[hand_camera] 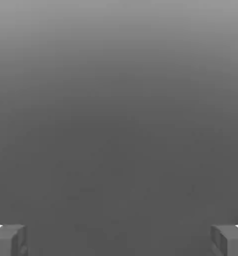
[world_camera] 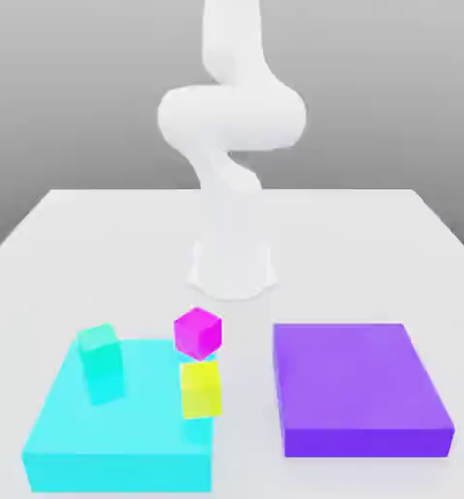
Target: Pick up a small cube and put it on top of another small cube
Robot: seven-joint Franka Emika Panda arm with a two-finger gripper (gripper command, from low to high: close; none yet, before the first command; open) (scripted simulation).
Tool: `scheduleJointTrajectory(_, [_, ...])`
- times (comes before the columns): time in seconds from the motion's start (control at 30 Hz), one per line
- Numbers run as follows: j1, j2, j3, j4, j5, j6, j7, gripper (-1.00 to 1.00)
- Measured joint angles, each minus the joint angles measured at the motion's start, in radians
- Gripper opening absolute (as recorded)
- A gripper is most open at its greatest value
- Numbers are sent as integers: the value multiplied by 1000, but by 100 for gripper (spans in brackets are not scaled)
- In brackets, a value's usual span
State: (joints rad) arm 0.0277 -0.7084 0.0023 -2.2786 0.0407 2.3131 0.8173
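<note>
Could go wrong first in the approach: would have to bring the wide-open gripper [hand_camera: 119, 240], empty between its fingers, a long way round to the small glossy cubes, well apart from the jaws. Could clip the bright yellow cube [world_camera: 201, 390] when reaching for the tilted magenta cube [world_camera: 198, 333], because of their closeness. Might push yellow off the flat cyan slab [world_camera: 119, 398], given its place by the edge on the exterior view's right. Might pinch magenta by its corners, owing to its skewed pose, and let it twist or slip. Cannot tell its support from here. Would likely find easier access at the turquoise-green cube [world_camera: 100, 351], also outside the jaws but with more room around it. Could topple a stack by releasing off-centre.

As for pose, see the white jointed arm [world_camera: 232, 117] rising upright behind the slabs, bent at the middle. Seems to face grey backdrop through the hand view, aimed away from the cubes; would need turning downward before any grasp.
</note>
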Motion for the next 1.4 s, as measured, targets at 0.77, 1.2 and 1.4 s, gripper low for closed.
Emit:
scheduleJointTrajectory(0.77, [218,839,157,194,51,132,388,0])
scheduleJointTrajectory(1.2, [442,1295,91,301,-133,250,712,0])
scheduleJointTrajectory(1.4, [451,1360,83,317,-140,299,720,-100])
